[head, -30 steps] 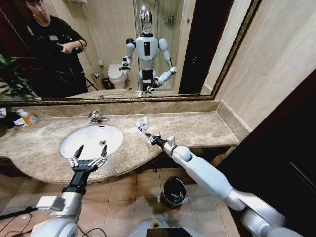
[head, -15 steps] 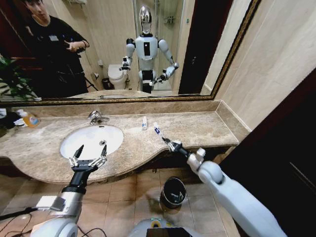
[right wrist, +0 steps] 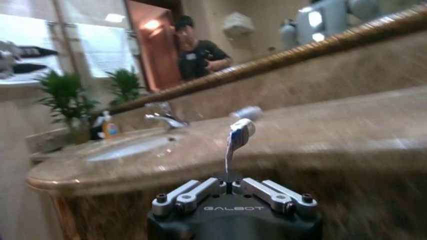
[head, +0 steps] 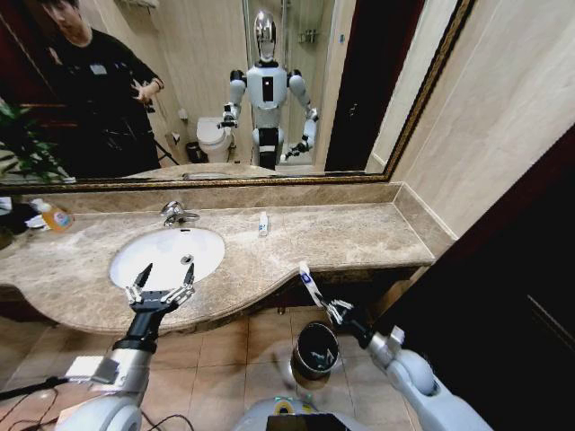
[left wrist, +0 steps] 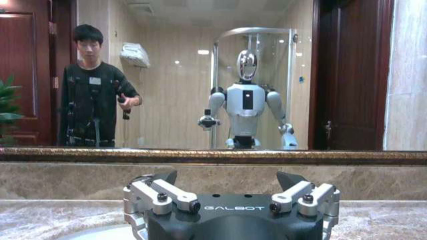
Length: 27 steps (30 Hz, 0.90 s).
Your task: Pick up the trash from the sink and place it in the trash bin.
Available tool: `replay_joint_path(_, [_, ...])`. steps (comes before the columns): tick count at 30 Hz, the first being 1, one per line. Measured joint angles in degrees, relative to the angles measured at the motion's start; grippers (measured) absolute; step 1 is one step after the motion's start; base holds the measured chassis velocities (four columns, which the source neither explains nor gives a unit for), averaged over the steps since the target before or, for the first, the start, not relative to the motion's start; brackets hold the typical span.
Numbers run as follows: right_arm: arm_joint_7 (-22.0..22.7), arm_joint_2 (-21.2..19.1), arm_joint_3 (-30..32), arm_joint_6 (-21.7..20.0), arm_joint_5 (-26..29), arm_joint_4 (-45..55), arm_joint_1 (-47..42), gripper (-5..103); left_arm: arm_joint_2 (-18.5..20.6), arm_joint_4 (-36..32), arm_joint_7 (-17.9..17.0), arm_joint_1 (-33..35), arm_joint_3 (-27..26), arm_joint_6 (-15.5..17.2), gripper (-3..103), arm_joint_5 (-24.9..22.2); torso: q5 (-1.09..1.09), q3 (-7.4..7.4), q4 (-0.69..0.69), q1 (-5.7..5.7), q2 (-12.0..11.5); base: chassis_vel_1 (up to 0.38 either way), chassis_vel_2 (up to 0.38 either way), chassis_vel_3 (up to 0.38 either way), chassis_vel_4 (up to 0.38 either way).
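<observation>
My right gripper is shut on a white tube with a blue mark, held in front of the counter edge and just above the black trash bin on the floor. In the right wrist view the tube stands upright out of the shut gripper. The white oval sink lies to the left, its basin looking bare. My left gripper hangs open over the sink's front rim, and its spread fingers hold nothing. Another white tube lies on the counter behind.
A chrome faucet stands behind the sink. An orange-labelled bottle sits at the far left of the beige marble counter. A big mirror backs the counter. A dark door or panel closes off the right side.
My right arm has drawn back off the counter and dropped down and to the right with the tube, ending over the bin. The left arm has not moved.
</observation>
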Motion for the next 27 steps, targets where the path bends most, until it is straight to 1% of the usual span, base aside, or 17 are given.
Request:
replay_joint_path(2, [-1.3, 2.0, 0.8, 1.6, -0.1, -3.9, -0.7, 0, 0.0, 0.0, 0.0, 0.0, 0.0, 0.0, 100, 0.0, 0.00, 0.00, -0.01, 0.00, 0.0, 0.000, 0.000, 0.000, 0.000])
replay_joint_path(3, [-1.3, 2.0, 0.8, 1.6, -0.1, -3.9, -0.7, 0, 0.0, 0.0, 0.0, 0.0, 0.0, 0.0, 100, 0.0, 0.00, 0.00, -0.01, 0.00, 0.0, 0.000, 0.000, 0.000, 0.000])
replay_joint_path(6, [-2.0, 4.3, 0.5, 4.8, -0.7, -13.2, 0.6, 0, 0.0, 0.0, 0.0, 0.0, 0.0, 0.0, 100, 0.0, -0.01, 0.00, -0.01, 0.00, 0.0, 0.000, 0.000, 0.000, 0.000])
replay_joint_path(8, [-2.0, 4.6, 0.3, 5.3, -0.8, -14.7, 1.0, 0, 0.0, 0.0, 0.0, 0.0, 0.0, 0.0, 100, 0.0, 0.00, 0.00, 0.00, 0.00, 0.0, 0.000, 0.000, 0.000, 0.000])
replay_joint_path(10, [-1.9, 5.5, -1.2, 7.6, -2.0, -22.1, 3.3, 0, 0.0, 0.0, 0.0, 0.0, 0.0, 0.0, 100, 0.0, 0.01, 0.01, 0.00, 0.00, 0.0, 0.000, 0.000, 0.000, 0.000])
replay_joint_path(11, [-1.9, 5.5, -1.2, 7.6, -2.0, -22.1, 3.3, 0, 0.0, 0.0, 0.0, 0.0, 0.0, 0.0, 100, 0.0, 0.01, 0.01, 0.00, 0.00, 0.0, 0.000, 0.000, 0.000, 0.000])
replay_joint_path(14, [-1.6, 7.6, -2.8, 9.6, -5.2, -30.4, 6.6, 0, 0.0, 0.0, 0.0, 0.0, 0.0, 0.0, 100, 0.0, 0.00, 0.01, 0.00, 0.01, 0.0, 0.000, 0.000, 0.000, 0.000])
replay_joint_path(15, [-1.6, 7.6, -2.8, 9.6, -5.2, -30.4, 6.6, 0, 0.0, 0.0, 0.0, 0.0, 0.0, 0.0, 100, 0.0, 0.00, 0.01, 0.00, 0.01, 0.0, 0.000, 0.000, 0.000, 0.000])
replay_joint_path(18, [-0.4, 9.7, -3.5, 10.2, -8.3, -36.4, 10.1, 0, 0.0, 0.0, 0.0, 0.0, 0.0, 0.0, 100, 0.0, 0.01, 0.01, 0.00, 0.00, 0.0, 0.000, 0.000, 0.000, 0.000])
replay_joint_path(19, [-0.4, 9.7, -3.5, 10.2, -8.3, -36.4, 10.1, 0, 0.0, 0.0, 0.0, 0.0, 0.0, 0.0, 100, 0.0, 0.01, 0.01, 0.00, 0.00, 0.0, 0.000, 0.000, 0.000, 0.000])
replay_joint_path(21, [0.7, 11.0, -3.7, 10.5, -10.6, -40.5, 12.6, 0, 0.0, 0.0, 0.0, 0.0, 0.0, 0.0, 100, 0.0, -0.01, 0.01, 0.01, 0.01, 0.0, 0.000, 0.000, 0.000, 0.000])
replay_joint_path(25, [1.8, 11.9, -4.0, 10.0, -12.6, -43.4, 14.2, 0, 0.0, 0.0, 0.0, 0.0, 0.0, 0.0, 100, 0.0, 0.00, 0.01, 0.00, 0.01, 0.0, 0.000, 0.000, 0.000, 0.000])
replay_joint_path(27, [2.4, 12.9, -4.1, 9.2, -14.8, -45.9, 15.2, 0, 0.0, 0.0, 0.0, 0.0, 0.0, 0.0, 100, 0.0, 0.00, 0.01, 0.00, 0.01, 0.0, 0.000, 0.000, 0.000, 0.000])
